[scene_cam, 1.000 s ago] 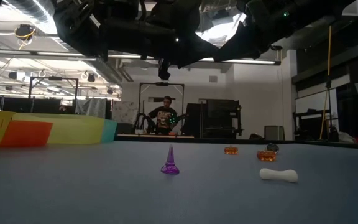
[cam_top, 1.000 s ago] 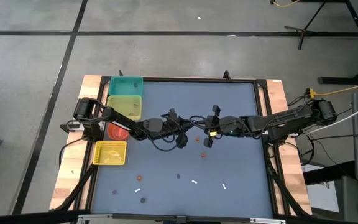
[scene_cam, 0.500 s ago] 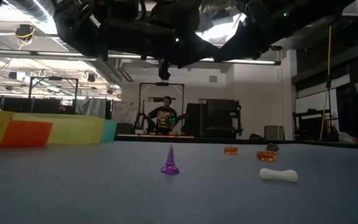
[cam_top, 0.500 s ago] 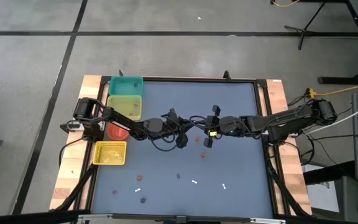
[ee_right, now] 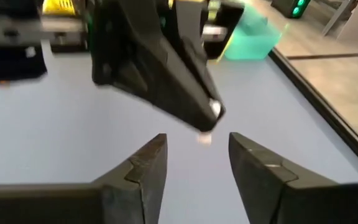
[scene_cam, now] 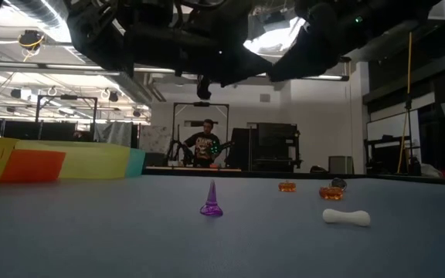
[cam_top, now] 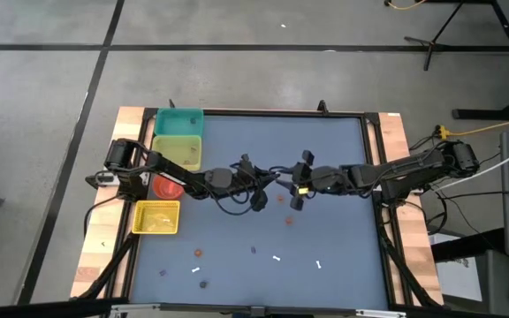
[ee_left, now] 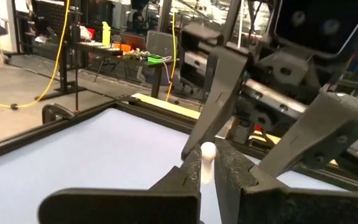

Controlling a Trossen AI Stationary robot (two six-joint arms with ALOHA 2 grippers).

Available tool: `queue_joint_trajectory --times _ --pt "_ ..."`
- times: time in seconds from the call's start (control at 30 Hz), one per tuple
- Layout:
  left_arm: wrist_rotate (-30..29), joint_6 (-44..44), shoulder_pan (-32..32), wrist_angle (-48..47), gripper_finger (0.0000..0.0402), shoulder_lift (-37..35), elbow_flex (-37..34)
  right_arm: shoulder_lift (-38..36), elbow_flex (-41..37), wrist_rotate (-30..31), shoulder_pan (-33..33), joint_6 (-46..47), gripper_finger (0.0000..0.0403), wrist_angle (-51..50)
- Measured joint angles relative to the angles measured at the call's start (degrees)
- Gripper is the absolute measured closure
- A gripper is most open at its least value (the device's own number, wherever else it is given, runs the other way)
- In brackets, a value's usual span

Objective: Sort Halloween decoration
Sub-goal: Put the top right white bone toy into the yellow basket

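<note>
Change since the earlier frames: in the high view the right gripper [cam_top: 295, 183] shows its fingers slightly further apart than a second ago; both arms otherwise hold the same meeting position over the middle of the worktop [cam_top: 334, 141]. The loose trinkets have not shifted.

Left gripper [ee_left: 207, 163]: fingers narrow, pinched on a small white bone [ee_left: 207, 151] whose rounded end protrudes between the tips. In the right wrist view the same bone [ee_right: 214, 109] shows at the tip of the left gripper, with the right gripper's own fingers [ee_right: 148, 163] standing wide apart on either side and not touching it.

Remaining decoration on the worktop, low view: a translucent purple cone [scene_cam: 211, 200], upright, on a flared base; two flat orange pieces [scene_cam: 287, 186], well behind it; a white bone lying flat [scene_cam: 346, 218], nearest the camera. The high view shows further orange, dark and white bits scattered across the near half of the worktop.

Bins: teal bin [cam_top: 178, 121], pale yellow bin [cam_top: 178, 150], red bin [cam_top: 166, 187] and bright yellow bin [cam_top: 156, 217] stand in a row along the left edge.
</note>
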Motion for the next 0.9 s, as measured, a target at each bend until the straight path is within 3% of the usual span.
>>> queue_joint_trajectory --times 0.3,0.43,0.67,0.9 --pt "0.0 0.5 0.1 -1.6 0.0394 -1.3 0.0 0.0 0.0 -0.4 0.0 0.0 0.0226 -8.5" --pt "0.8 0.5 0.1 -7.9 0.0394 -3.2 0.0 0.0 0.0 -3.0 0.0 0.0 0.0226 -11.7" --pt "6.6 -0.1 -0.7 -30.4 0.0394 -13.4 0.0 0.0 0.0 -6.0 0.0 0.0 0.0226 -14.0" --pt "15.7 -10.7 -3.4 -65.5 0.0393 -27.8 0.0 0.0 0.0 -6.0 0.0 0.0 0.0226 -15.0"
